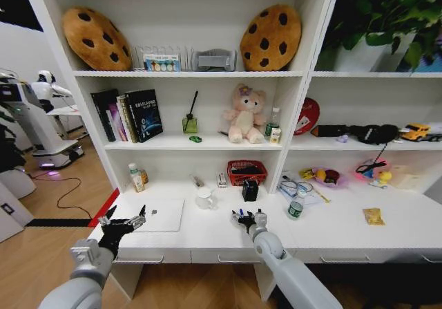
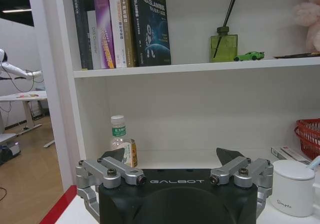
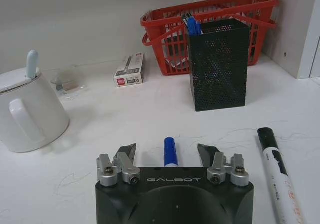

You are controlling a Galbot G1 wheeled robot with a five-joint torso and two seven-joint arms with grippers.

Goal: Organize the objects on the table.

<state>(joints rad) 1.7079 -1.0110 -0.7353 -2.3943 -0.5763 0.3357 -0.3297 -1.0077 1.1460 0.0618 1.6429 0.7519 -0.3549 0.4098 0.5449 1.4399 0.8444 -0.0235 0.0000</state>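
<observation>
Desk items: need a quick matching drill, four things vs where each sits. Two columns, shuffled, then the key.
Things:
1. blue pen
2. white mug
3. green toy car
4. mesh pen holder

Places:
A. on the shelf beside the reed diffuser
B. in front of the red basket
C. on the desk between the open fingers of the right tool
D. on the desk to the right of the silver laptop

Pairs: 1-C, 2-D, 3-A, 4-B

The left tool hovers open at the desk's left end.
</observation>
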